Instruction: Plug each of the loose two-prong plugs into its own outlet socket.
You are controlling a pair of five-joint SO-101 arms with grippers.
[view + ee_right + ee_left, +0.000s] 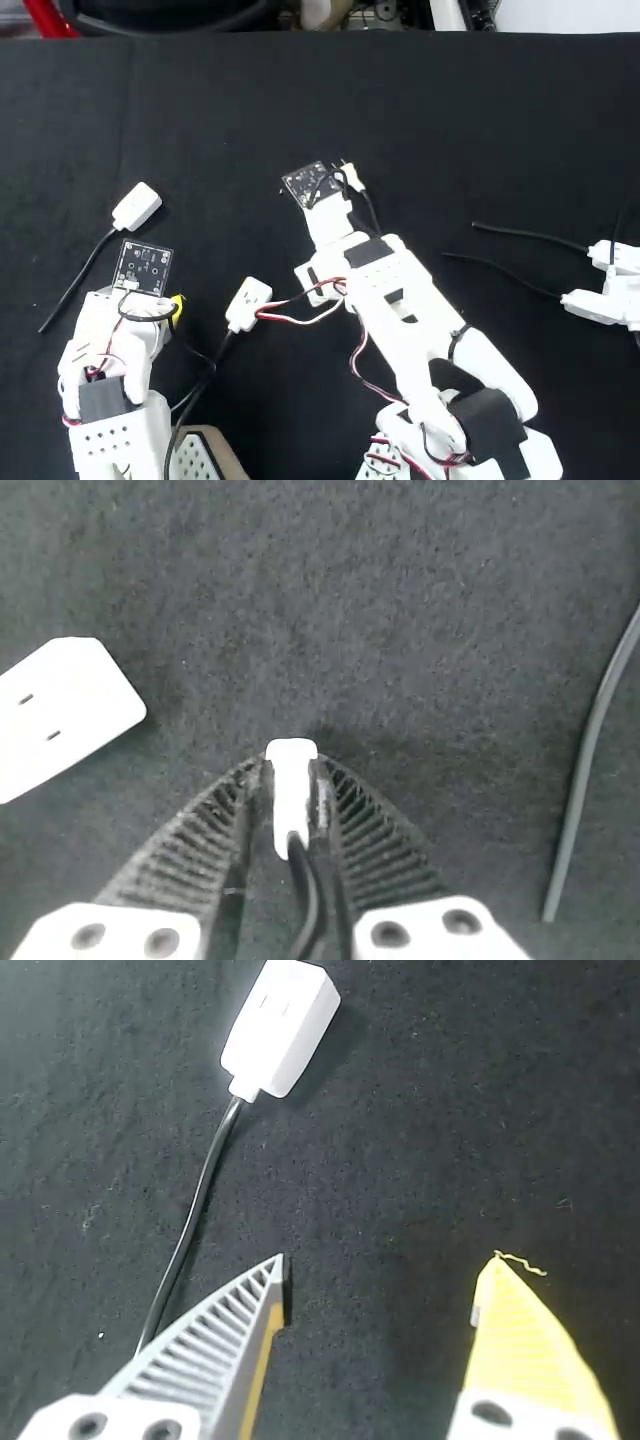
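Note:
In the right wrist view my right gripper (pixel 290 770) is shut on a small white two-prong plug (pixel 290 798) whose black cord runs back between the fingers. It hangs over black cloth, and a white outlet socket (pixel 58 718) with two slots lies off to one side. From above, this gripper (pixel 349 179) sits mid-table. My left gripper (pixel 387 1260) is open, one finger white and one yellow, with nothing between them. Beyond its tips lies another white outlet socket (pixel 280 1025) on a black cord, the one at the table's left (pixel 137 206).
A third white socket (pixel 247 303) on a black cord lies between the two arms. Two more white plugs (pixel 598 303) with black cords (pixel 520 236) rest at the right edge. A black cloth covers the table (pixel 480 120), with open room at the back.

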